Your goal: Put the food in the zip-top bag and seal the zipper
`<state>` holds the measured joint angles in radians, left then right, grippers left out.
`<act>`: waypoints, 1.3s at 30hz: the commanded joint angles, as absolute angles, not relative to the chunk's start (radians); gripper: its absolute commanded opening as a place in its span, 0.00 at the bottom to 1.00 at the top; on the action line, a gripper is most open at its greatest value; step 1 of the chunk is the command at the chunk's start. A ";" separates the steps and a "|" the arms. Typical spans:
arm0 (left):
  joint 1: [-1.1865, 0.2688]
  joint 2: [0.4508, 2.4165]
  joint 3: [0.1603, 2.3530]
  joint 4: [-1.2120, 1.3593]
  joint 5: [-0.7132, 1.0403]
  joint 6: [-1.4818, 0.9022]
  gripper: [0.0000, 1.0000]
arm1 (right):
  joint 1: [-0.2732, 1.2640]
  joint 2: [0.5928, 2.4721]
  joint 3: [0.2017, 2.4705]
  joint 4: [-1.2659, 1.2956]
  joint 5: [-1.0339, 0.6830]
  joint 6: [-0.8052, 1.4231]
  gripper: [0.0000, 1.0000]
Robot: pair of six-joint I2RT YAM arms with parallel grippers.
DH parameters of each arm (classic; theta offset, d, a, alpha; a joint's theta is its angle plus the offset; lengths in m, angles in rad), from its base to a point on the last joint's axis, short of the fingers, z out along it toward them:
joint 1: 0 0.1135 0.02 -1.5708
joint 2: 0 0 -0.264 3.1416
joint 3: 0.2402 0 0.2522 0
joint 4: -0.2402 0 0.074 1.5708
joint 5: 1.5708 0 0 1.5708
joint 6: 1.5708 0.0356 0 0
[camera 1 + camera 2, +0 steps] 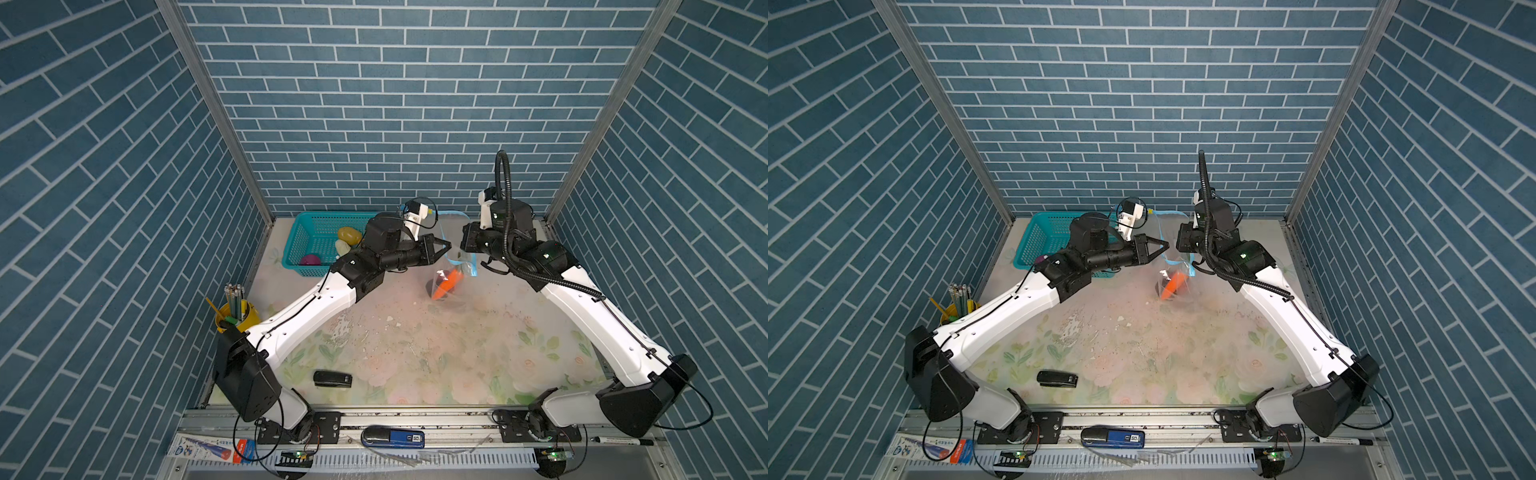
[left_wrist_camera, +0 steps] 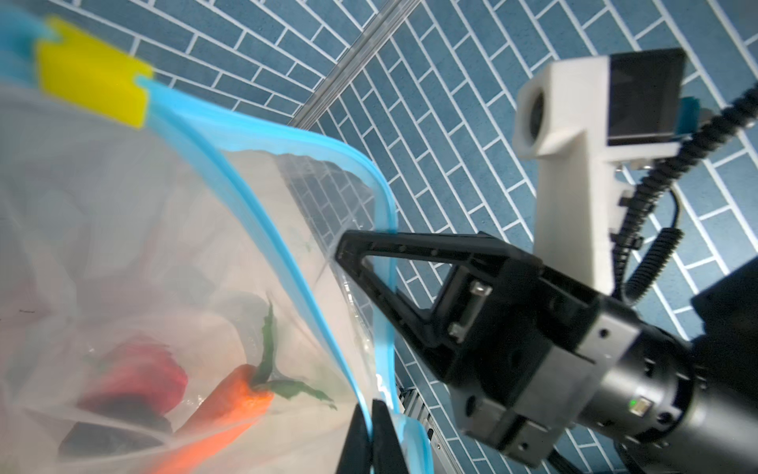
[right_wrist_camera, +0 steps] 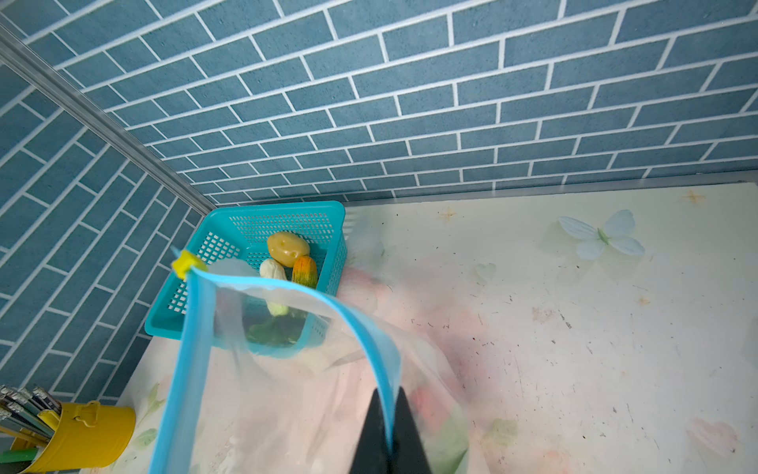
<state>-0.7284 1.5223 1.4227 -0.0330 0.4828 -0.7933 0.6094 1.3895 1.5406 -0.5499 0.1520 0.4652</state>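
The left pincer [image 2: 373, 435] and the right pincer [image 3: 389, 431] are each clamped tight on the blue zipper [image 3: 188, 349] of the clear bag [image 2: 123, 246], holding its mouth apart above the desk [image 1: 415, 353] at about 1 o'clock in both top views. A carrot [image 1: 446, 284] and a strawberry [image 2: 139, 381] lie inside the bag. A potato [image 1: 349, 235] sits in the basket [image 1: 297, 239] at 10 o'clock.
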 commanded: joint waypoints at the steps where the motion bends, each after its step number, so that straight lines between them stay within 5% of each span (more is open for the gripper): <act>1: -0.749 1.540 1.476 -0.007 0.483 -0.785 0.00 | 0.606 1.406 1.548 -0.532 0.139 0.486 0.00; 30: -0.658 1.565 1.322 0.041 0.474 -0.797 0.01 | 0.577 1.359 1.446 -0.539 0.182 0.483 0.00; 35: -0.658 1.557 1.312 0.040 0.469 -0.766 0.11 | 0.577 1.357 1.431 -0.536 0.181 0.489 0.00; 39: -0.640 1.531 1.307 0.005 0.455 -0.713 0.30 | 0.577 1.374 1.432 -0.528 0.145 0.504 0.00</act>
<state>-0.6533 1.5608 1.3228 0.0128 0.4576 -0.7612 0.5812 1.3769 1.4517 -0.5529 0.1753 0.4717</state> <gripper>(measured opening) 0.274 0.040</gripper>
